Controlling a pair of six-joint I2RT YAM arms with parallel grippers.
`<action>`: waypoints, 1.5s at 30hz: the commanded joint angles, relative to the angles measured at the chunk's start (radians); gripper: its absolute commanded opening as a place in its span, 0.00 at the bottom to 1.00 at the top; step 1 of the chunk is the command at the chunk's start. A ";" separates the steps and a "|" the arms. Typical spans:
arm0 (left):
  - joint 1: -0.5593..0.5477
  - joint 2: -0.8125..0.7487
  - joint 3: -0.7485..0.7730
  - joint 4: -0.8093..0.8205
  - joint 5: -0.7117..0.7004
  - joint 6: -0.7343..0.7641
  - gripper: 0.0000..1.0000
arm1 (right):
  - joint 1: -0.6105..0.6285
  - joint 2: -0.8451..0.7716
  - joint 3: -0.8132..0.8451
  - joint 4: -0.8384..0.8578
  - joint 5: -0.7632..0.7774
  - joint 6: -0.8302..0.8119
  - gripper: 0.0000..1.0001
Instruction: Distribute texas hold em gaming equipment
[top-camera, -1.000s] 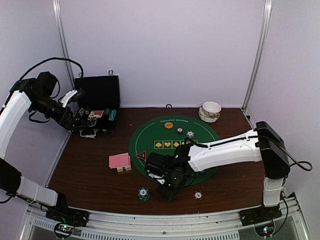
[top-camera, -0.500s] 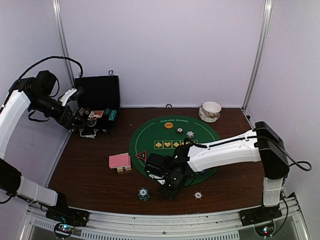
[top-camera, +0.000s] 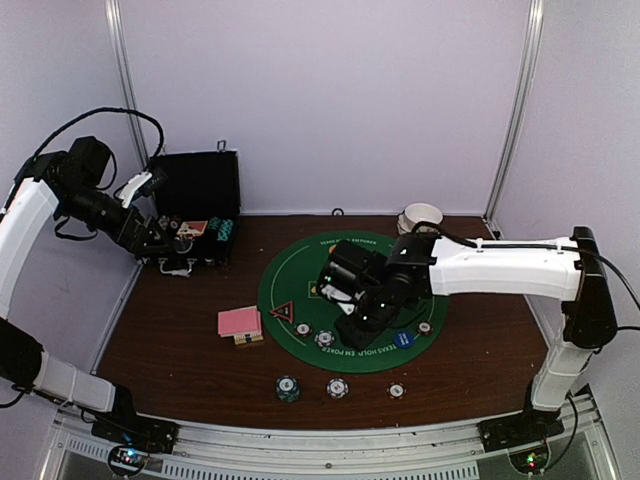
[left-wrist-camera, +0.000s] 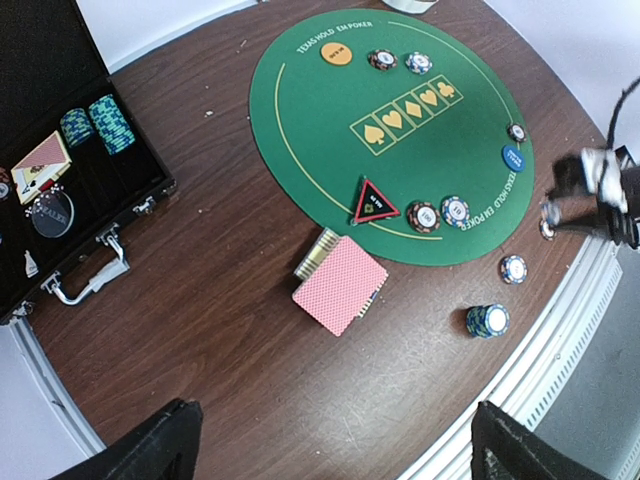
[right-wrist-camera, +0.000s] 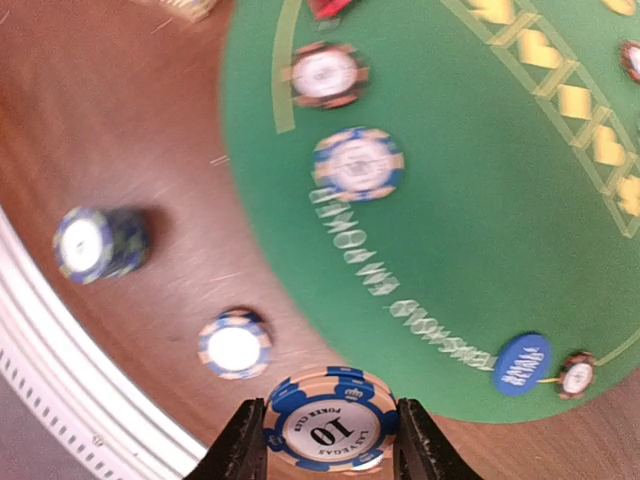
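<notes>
Your right gripper (right-wrist-camera: 330, 432) is clamped on a blue-and-cream striped poker chip marked 10 (right-wrist-camera: 330, 422), one finger on each side of its edge. It holds the chip above the round green felt mat (top-camera: 300, 265).

From that wrist, the mat's printed rim curves just ahead of the fingertips, and the dark brown wooden table (top-camera: 170, 340) fills the left.
- **On bare wood:** Just ahead and left of the held chip lies a single pale blue-striped chip (right-wrist-camera: 235, 345). Farther left stands a short stack of dark blue chips (right-wrist-camera: 90, 243).
- **On the felt ahead:** A blue-edged chip (right-wrist-camera: 358, 163) lies there, with a dark red-edged chip (right-wrist-camera: 325, 75) beyond it.
- **Right of the fingers:** A small blue disc button (right-wrist-camera: 520, 363) rests on the felt. A tiny dark-edged chip (right-wrist-camera: 577, 373) sits right beside it, and you cannot tell whether they touch.

Your left gripper (left-wrist-camera: 335, 415) hangs high with its fingers spread wide and nothing between them.
- **Ahead of it:** A pink-backed deck of playing cards (left-wrist-camera: 340, 285) lies on the wood. Just past it, a red-black triangle marker (left-wrist-camera: 374, 203) sits at the mat's edge.
- **Far rim of the mat:** A small orange disc button (left-wrist-camera: 337, 54) lies there.
- **To its left:** An open black hard case (left-wrist-camera: 60, 190) rests on the table.

Pale lilac walls (top-camera: 330, 100) with slim metal posts (top-camera: 120, 100) close in the table. A ribbed aluminium rail (top-camera: 300, 455) runs along its near edge. Stacked white bowls (top-camera: 420, 215) stand by the far wall.
</notes>
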 joint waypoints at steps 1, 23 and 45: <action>-0.005 0.009 0.025 -0.013 -0.001 -0.009 0.98 | -0.141 -0.060 -0.069 -0.012 0.085 0.010 0.23; -0.007 0.022 0.028 -0.022 -0.006 -0.001 0.98 | -0.588 0.018 -0.270 0.212 0.092 0.066 0.21; -0.006 0.017 0.041 -0.038 -0.007 -0.003 0.98 | -0.619 0.016 -0.324 0.243 0.078 0.069 0.20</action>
